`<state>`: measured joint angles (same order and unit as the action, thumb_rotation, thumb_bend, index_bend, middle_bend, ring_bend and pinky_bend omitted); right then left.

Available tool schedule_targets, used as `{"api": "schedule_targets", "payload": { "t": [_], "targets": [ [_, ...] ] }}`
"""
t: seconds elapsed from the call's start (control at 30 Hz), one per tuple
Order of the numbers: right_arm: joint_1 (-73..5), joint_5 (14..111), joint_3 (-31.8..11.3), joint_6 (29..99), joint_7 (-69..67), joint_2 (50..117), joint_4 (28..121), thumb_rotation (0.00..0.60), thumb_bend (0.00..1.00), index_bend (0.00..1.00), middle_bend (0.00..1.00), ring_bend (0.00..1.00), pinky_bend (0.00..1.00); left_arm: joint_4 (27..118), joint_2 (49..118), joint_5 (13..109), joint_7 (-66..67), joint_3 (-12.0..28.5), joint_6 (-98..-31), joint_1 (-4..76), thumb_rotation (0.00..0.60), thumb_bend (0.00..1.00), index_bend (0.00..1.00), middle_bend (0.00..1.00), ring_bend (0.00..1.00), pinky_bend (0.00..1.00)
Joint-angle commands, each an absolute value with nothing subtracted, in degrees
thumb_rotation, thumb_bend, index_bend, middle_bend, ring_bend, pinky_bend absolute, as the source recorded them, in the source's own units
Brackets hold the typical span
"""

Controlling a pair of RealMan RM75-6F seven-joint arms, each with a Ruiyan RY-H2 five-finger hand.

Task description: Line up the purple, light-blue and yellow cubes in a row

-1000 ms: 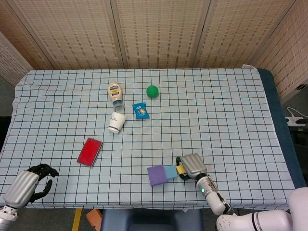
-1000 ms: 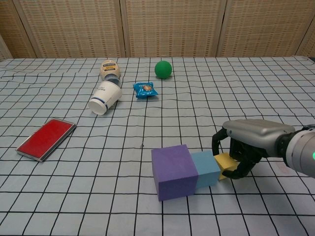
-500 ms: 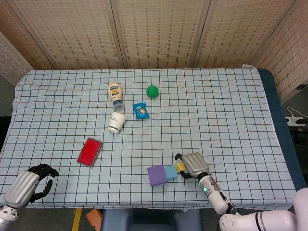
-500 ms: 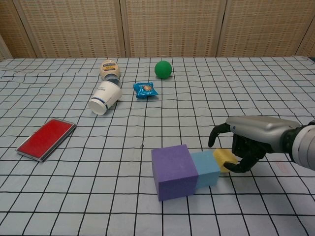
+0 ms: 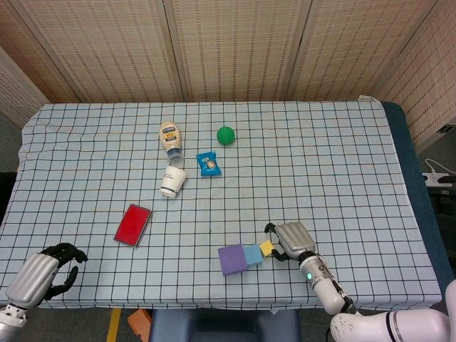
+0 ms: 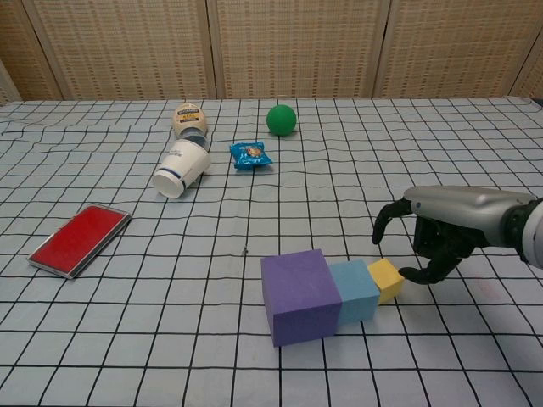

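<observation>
Near the front edge of the checked surface, the three cubes sit in one row, the yellow one turned askew: purple cube on the left, light-blue cube in the middle, yellow cube on the right end. Sizes step down in that order, purple largest, yellow smallest. Head view shows the same row, purple cube, light-blue cube, yellow cube, running slightly up toward the right. Right robot hand hangs just beside the yellow cube on its far-right side, fingers spread and curved downward, holding nothing; a gap shows between the fingertips and the cube, though the lowest fingertip is very close to it. In the head view the right robot hand sits just right of the yellow cube. Left robot hand is at the front-left corner of the surface, well apart from the cubes, dark fingers curled inward with nothing in them. Other items, all farther back and left of centre: red flat case lying flat; white paper cup on its side, base toward the camera; mayonnaise bottle lying just behind the cup; blue snack packet; green ball.
</observation>
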<state>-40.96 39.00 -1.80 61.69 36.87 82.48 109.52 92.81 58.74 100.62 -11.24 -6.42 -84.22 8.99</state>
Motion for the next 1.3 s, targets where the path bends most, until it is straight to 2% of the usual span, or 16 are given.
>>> {"api": "schedule_targets", "payload": {
  "t": [0.03,0.2,0.33,1.03,1.3],
  "targets": [
    [-41.57,37.38,-1.40,61.66,38.06,81.75,110.41,0.600,0.30,0.37,0.96,0.85,0.93,92.82,58.74,100.61,-11.19,-6.41,-84.17,9.02,0.600,0.57,0.44,0.46,0.30,0.42],
    [-42.61,34.77,-1.05,60.72,38.83,80.93,111.40,0.600,0.43,0.41,0.96,0.85,0.93,92.84,58.76,100.55,-11.12,-6.42,-84.11,9.02,0.600,0.57,0.44,0.46,0.30,0.42],
    [-43.22,33.73,-0.94,60.21,38.67,80.95,111.41,0.600,0.47,0.43,0.96,0.86,0.93,92.86,58.73,100.52,-11.15,-6.43,-84.07,9.03,0.600,0.57,0.44,0.46,0.30,0.42],
    [-44.47,32.82,0.34,59.46,36.86,81.22,111.50,0.600,0.51,0.43,0.97,0.86,0.94,92.86,58.67,100.54,-11.30,-6.41,-84.25,8.98,0.600,0.57,0.44,0.46,0.30,0.42],
    [-43.19,35.72,0.79,60.20,34.09,78.23,113.97,0.600,0.51,0.43,0.97,0.86,0.94,92.86,58.64,100.64,-11.35,-6.51,-84.11,9.03,0.600,0.57,0.44,0.46,0.30,0.42]
  ]
}}
